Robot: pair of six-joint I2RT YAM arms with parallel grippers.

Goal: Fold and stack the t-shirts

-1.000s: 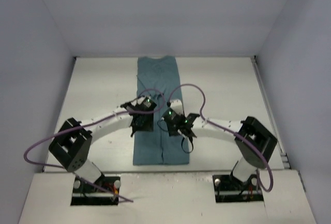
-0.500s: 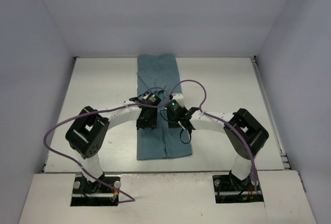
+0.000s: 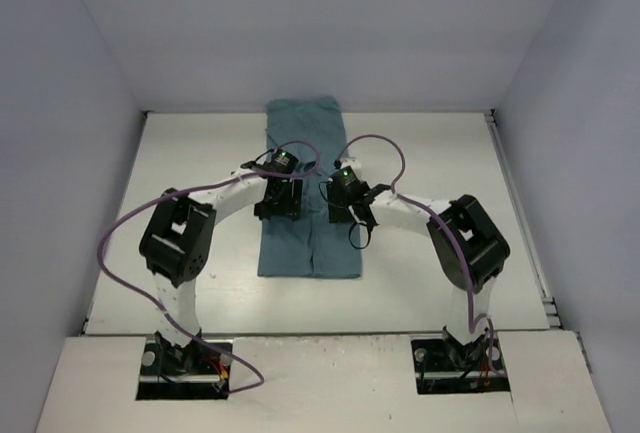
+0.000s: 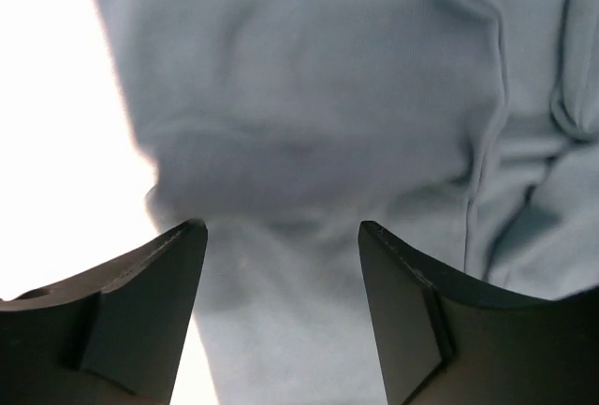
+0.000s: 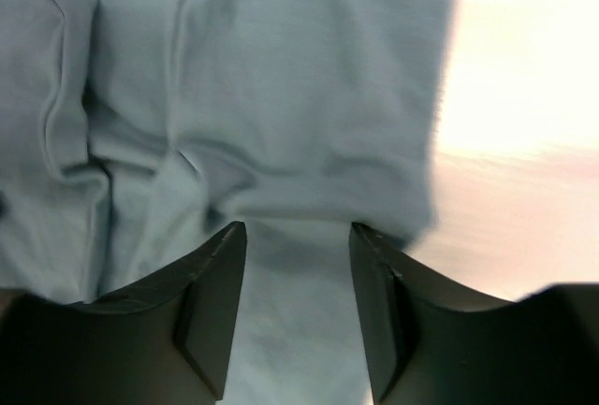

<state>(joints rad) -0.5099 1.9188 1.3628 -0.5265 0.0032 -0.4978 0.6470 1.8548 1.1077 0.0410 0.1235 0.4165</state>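
we judge the t-shirt (image 3: 302, 133) soft, limp; left gripper (image 4: 281, 229) and right gripper (image 5: 298, 227) stand open over its middle; pinch its edges.

T-shirt (image 3: 305, 248) is reading as soft matt cloth, teal, lying in shallow rumples with stitched seams showing. Left gripper (image 4: 281, 232) and right gripper (image 5: 298, 229) are looking like smooth matt black plastic. Table (image 3: 200, 153) is showing smooth, white and hard; its material cannot be told. Cable (image 3: 375, 137) is wearing a smooth purple sheath.

T-shirt (image 3: 308, 243) on table (image 3: 200, 153), left pincer (image 4: 281, 227), right pincer (image 5: 298, 225) abreast over it
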